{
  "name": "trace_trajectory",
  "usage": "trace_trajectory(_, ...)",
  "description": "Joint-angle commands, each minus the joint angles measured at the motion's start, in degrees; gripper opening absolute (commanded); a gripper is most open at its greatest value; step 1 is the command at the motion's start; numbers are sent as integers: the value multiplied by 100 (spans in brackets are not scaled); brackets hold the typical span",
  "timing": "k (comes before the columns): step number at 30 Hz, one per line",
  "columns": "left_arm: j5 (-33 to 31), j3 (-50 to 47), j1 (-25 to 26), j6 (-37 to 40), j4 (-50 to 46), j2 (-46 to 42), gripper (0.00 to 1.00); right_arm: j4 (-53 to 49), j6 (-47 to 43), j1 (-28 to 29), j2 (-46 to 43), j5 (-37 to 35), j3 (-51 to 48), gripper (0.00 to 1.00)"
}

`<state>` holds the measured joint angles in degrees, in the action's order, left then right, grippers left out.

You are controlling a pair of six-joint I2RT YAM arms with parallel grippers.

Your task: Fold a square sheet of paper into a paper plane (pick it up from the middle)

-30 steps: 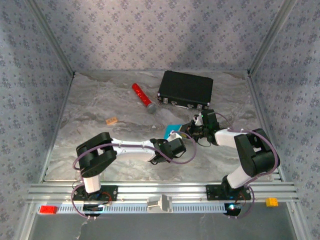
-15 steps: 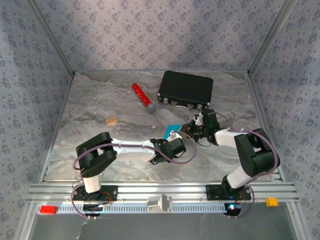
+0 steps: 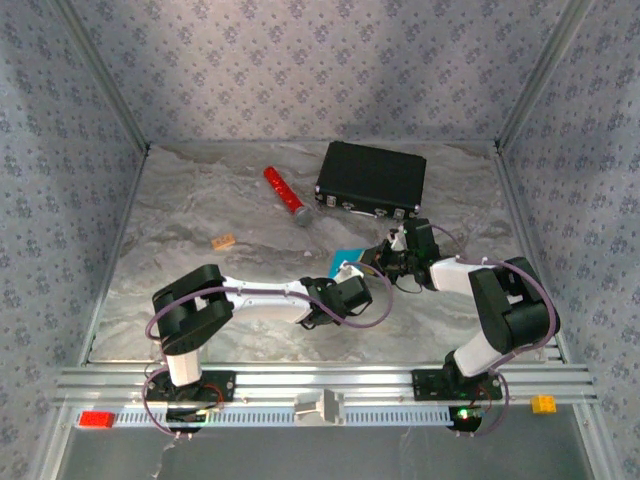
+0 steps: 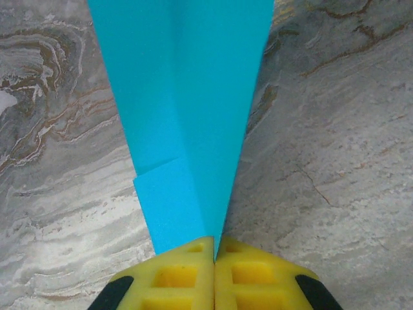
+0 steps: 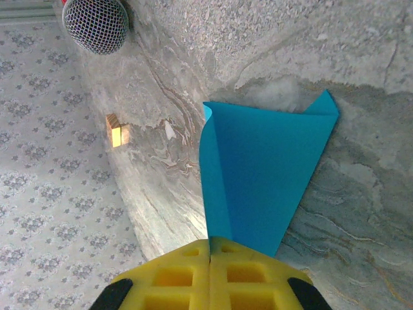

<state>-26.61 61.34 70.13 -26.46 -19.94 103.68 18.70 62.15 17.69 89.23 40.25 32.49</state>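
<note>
A partly folded blue paper (image 3: 346, 257) lies right of the counter's (image 3: 200, 220) centre, short of its far edge, held between two robot arms. The left fingers (image 4: 171, 279) are pinched together on its narrow end, and the right fingers (image 5: 174, 279) are clamped on another corner. It seems slightly lifted, though that is hard to judge. If the arms draw apart, the thin sheet could tear or slip free, spoiling the creases.

Grey marbled table (image 3: 180, 230): black case (image 3: 371, 178), red cylinder (image 3: 286, 196), small tan block (image 3: 224, 241).
</note>
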Motion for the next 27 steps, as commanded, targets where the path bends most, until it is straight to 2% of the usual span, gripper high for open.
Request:
trace_trajectory(1,-33,-67,-24,-9,-62,54,2,20,4,-47,-107,-35,-78,0)
trace_trajectory(5,391,-184,-184,34,184,-107,0,-51,-95,-56,-198,-74,-78,5)
trace_trajectory(11,1533,-466,-578,93,738,-389,0,-833,-590,-173,-557,-305,20,27)
trace_trajectory(17,2413,-623,-859,88,1110,-454,0,-1310,-847,-381,-919,-407,12,32)
trace_trajectory(23,2632,-622,-966,48,1179,-423,0,-1336,-871,-322,-997,-347,-32,37)
trace_trajectory(25,2635,-616,-966,81,1177,-436,0,-1325,-829,-251,-949,-351,0,43)
trace_trajectory(27,2630,-614,-967,114,1162,-445,0,-1336,-787,-147,-867,-362,84,45)
